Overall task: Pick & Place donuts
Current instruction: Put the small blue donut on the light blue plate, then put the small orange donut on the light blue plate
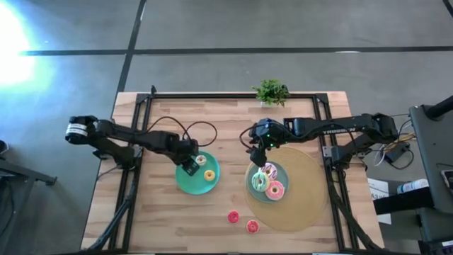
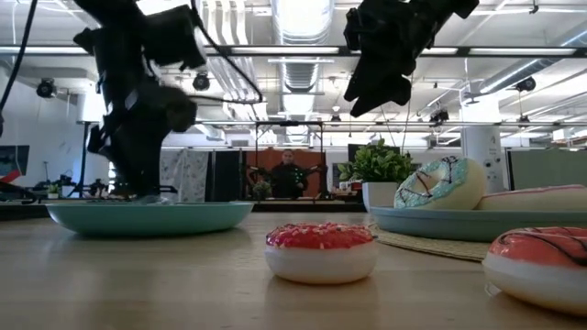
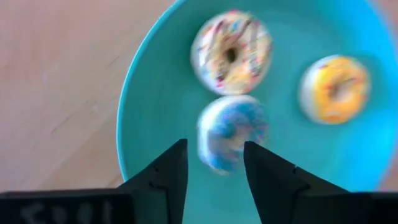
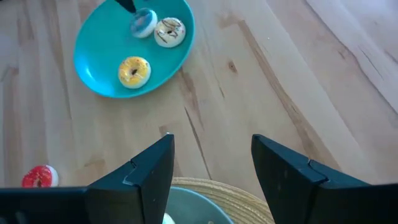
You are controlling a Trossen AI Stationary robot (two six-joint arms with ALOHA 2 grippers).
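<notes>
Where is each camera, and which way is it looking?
High view: above the table, looking straight down; both arms show.
Low view: at table-top height, looking level across at a red donut; arms hang from above.
Left wrist view: on the left arm, facing the left plate; open left gripper shows.
Right wrist view: on the right arm, facing the table; open right gripper shows.
Shared: both wrist views show the yellow donut.
</notes>
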